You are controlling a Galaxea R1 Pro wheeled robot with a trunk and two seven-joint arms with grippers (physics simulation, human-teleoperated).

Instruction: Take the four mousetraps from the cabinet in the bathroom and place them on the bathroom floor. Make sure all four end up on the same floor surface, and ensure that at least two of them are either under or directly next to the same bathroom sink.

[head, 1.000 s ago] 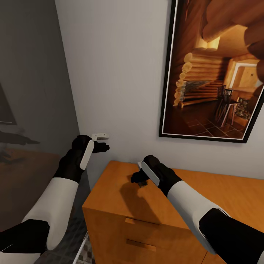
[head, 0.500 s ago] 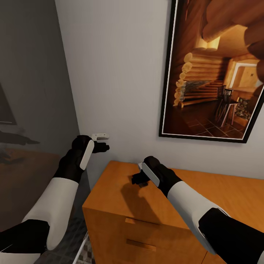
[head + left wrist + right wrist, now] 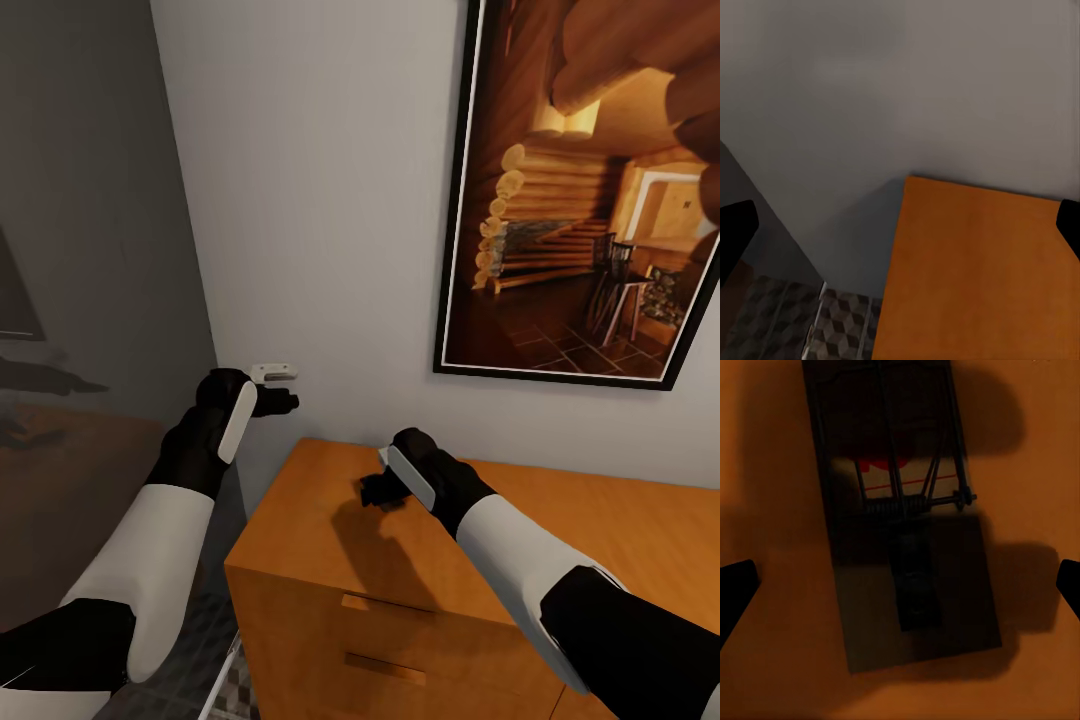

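The cabinet (image 3: pixel 560 540) has a smooth orange-brown wooden top and flat drawer fronts with slim bar handles. The right gripper (image 3: pixel 380 492) hangs just above this top, jaws wide open and empty, over a flat rectangular mousetrap (image 3: pixel 904 521) with dark wire spring. The left gripper (image 3: pixel 283 402) is open and empty beside the cabinet, near the plain grey wall (image 3: pixel 320 200). A framed picture (image 3: pixel 590 190) of log walls hangs behind.

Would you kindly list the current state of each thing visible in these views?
Orange-brown wooden cabinet: drawer fronts closed.
Small flat brown wooden mousetrap: lying flat on the cabinet top, below the right gripper, not gripped.
Right gripper: open, fingers wide on either side of the mousetrap.
Left gripper: open, holding nothing, beside the cabinet.
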